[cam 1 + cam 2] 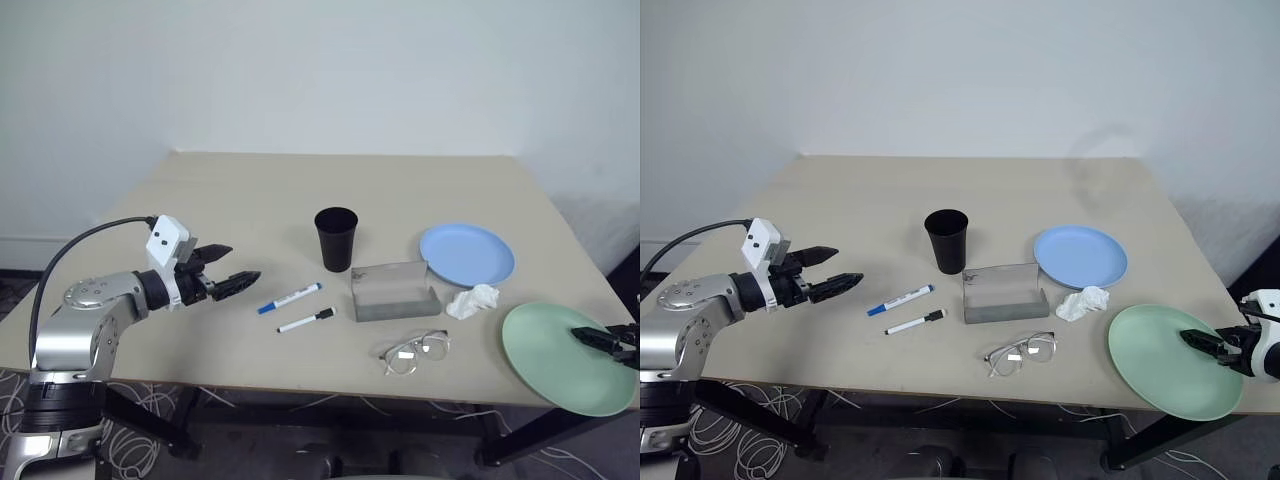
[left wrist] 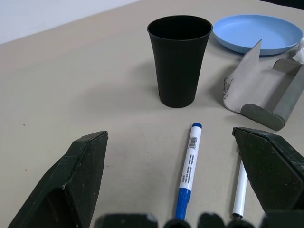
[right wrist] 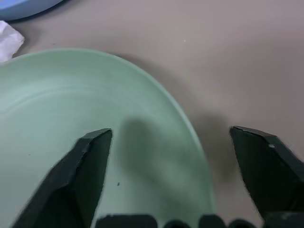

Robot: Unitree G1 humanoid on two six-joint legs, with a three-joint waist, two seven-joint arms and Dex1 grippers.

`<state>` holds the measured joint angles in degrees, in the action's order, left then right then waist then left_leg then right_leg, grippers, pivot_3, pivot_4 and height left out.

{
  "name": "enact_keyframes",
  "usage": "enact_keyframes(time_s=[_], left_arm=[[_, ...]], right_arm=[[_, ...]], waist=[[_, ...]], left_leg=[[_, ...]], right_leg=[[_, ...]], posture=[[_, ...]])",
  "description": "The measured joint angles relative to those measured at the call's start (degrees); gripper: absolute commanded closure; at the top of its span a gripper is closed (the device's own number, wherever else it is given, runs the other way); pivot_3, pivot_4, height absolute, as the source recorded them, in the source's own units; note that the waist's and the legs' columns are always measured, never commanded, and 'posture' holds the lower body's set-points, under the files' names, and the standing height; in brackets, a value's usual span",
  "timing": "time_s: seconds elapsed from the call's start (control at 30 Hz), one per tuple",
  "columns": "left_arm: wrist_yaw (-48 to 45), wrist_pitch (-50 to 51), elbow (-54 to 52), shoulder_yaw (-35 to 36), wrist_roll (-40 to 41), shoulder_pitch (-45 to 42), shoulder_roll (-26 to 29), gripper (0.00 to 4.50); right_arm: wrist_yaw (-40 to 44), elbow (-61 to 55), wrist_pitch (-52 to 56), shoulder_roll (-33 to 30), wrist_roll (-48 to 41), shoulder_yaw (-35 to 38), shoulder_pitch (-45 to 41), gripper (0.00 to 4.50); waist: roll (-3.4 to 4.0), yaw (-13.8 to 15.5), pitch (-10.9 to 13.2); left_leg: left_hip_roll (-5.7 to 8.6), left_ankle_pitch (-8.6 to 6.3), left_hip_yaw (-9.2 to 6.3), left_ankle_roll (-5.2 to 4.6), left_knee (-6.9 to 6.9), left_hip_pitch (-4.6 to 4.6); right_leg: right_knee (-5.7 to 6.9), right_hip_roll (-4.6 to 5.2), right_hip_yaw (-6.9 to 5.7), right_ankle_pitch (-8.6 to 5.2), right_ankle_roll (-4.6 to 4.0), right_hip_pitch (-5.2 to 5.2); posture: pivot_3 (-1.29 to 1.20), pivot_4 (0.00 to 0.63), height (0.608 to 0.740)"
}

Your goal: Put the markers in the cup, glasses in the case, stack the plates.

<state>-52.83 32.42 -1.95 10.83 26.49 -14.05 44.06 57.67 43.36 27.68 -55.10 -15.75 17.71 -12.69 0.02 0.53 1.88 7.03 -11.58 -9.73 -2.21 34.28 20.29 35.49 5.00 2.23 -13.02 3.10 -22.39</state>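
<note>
The right gripper (image 1: pixel 1212 349) is down at the far right edge of the mint green plate (image 1: pixel 560 350), which overhangs the table's (image 1: pixel 240 200) front corner. In the right wrist view its two black fingers (image 3: pixel 80 180) stand spread apart with nothing between them; one hangs over the plate's inside, the other over bare table beyond the rim, so the rim runs between them. I judge this the step in hand: take that plate by its edge. What the move turns on is where the light blue plate (image 1: pixel 466 253) lies from this gripper: ahead of it and inward toward the table's middle, past the crumpled white tissue (image 1: pixel 472 300), well apart from the green one. The right arm is far nearer both plates than the left.

The left gripper (image 1: pixel 228 268) hovers wide open and empty on the other side, pointing toward the two markers. The blue-capped marker (image 2: pixel 187 175) and the black-capped marker (image 1: pixel 306 321) lie just ahead of its fingertips, nearly along its pointing line; the black cup (image 2: pixel 179 59) stands upright beyond them. The grey case (image 1: pixel 392 294) sits open beside the cup, the glasses (image 1: pixel 413 351) near its front.
</note>
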Motion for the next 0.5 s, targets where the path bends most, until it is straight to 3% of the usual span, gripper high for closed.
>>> enact_keyframes(time_s=[0.3, 0.5], left_arm=[[0.9, -0.2, 0.0, 0.0, 0.2, 0.0, -0.7, 0.0], [1.2, -0.5, 0.2, -0.1, 0.2, -0.2, -1.1, 0.0]], right_arm=[[0.3, -3.5, 1.8, -0.1, -0.2, 0.1, 1.3, 4.47], [-0.1, -6.0, 2.5, -0.2, -1.1, 0.8, 2.0, 4.49]], waist=[[-0.01, 0.0, 0.0], [0.02, 0.0, 0.0]], left_leg=[[-0.02, 0.0, 0.0, 0.0, 0.0, 0.0], [-0.56, 0.0, 0.52, -0.01, 0.01, 0.11]], right_leg=[[0.0, -0.01, 0.0, 0.0, 0.0, 0.0], [-0.43, -0.07, -0.13, -0.01, 0.0, 0.08]], posture=[[0.0, 0.0, 0.732], [0.0, 0.0, 0.732]])
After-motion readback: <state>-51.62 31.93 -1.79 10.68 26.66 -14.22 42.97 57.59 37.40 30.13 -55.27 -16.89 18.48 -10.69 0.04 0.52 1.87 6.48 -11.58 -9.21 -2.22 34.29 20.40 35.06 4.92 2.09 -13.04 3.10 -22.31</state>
